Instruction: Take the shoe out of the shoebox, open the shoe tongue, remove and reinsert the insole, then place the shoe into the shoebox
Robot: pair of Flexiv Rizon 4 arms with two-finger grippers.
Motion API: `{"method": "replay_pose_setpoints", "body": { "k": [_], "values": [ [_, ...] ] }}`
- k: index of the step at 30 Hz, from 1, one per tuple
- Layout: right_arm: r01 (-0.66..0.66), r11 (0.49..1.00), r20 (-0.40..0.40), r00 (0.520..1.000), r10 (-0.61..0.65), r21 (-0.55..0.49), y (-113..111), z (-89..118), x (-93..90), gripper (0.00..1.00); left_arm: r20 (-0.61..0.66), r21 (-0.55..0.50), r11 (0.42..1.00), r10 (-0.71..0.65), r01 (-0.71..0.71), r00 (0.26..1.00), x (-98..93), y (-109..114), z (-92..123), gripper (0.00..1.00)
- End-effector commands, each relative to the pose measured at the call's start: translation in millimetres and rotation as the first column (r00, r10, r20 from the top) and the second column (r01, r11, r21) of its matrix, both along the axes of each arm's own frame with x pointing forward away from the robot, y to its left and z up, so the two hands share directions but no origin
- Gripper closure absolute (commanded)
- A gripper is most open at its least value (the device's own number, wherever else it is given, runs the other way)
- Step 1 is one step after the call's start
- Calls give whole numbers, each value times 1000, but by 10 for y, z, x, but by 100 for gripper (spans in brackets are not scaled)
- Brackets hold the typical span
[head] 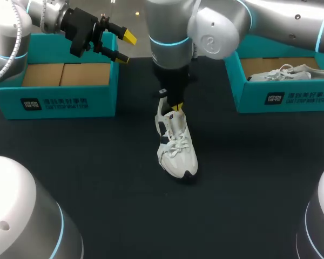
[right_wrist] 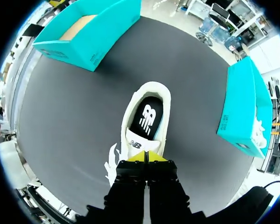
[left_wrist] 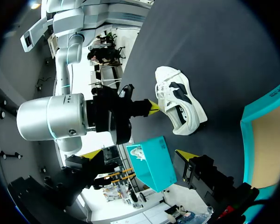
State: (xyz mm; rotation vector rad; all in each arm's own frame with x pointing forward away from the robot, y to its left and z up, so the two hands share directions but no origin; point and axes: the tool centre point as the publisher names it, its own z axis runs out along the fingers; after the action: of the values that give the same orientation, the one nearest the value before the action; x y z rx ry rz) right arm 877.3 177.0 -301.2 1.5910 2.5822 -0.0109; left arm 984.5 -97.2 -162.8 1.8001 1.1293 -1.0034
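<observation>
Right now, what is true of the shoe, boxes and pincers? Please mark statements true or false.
The white lace-up sneaker lies on the black table, outside both boxes. True.
The left pincer is shut on the sneaker. False: it is open, near the left teal cardboard shoebox.
The right pincer is shut on the sneaker's tongue. True.
The right teal cardboard shoebox is empty. False: another white shoe lies inside.
The black insole is missing. False: it sits in the sneaker.

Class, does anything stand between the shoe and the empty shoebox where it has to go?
Nothing on the table lies between the shoe and the empty shoebox. Only the left gripper, open, hangs over that box's end nearest the shoe.
</observation>
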Motion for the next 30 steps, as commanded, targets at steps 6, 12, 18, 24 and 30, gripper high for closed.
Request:
{"method": "replay_pose_setpoints", "body": {
  "k": [6, 12, 18, 24, 30],
  "values": [
    [-486, 868, 154, 870, 468, 102, 68, 49, 24, 100, 0, 2, 1000, -2, 2, 1000, 4, 2, 0, 0],
    [-486, 868, 154, 870, 468, 102, 68, 49, 24, 100, 0, 2, 1000, -2, 2, 1000, 4, 2, 0, 0],
    [-486, 868, 154, 870, 468, 102, 68, 49, 24, 100, 0, 2, 1000, -2, 2, 1000, 4, 2, 0, 0],
    [-692, 722, 60, 720, 692, -24, -1, 111, 176, 100, 0, 2, 1000, -2, 2, 1000, 4, 2, 0, 0],
    [-789, 613, -3, 614, 790, -51, -69, 126, 422, 100, 0, 2, 1000, -2, 2, 1000, 4, 2, 0, 0]
  ]
}}
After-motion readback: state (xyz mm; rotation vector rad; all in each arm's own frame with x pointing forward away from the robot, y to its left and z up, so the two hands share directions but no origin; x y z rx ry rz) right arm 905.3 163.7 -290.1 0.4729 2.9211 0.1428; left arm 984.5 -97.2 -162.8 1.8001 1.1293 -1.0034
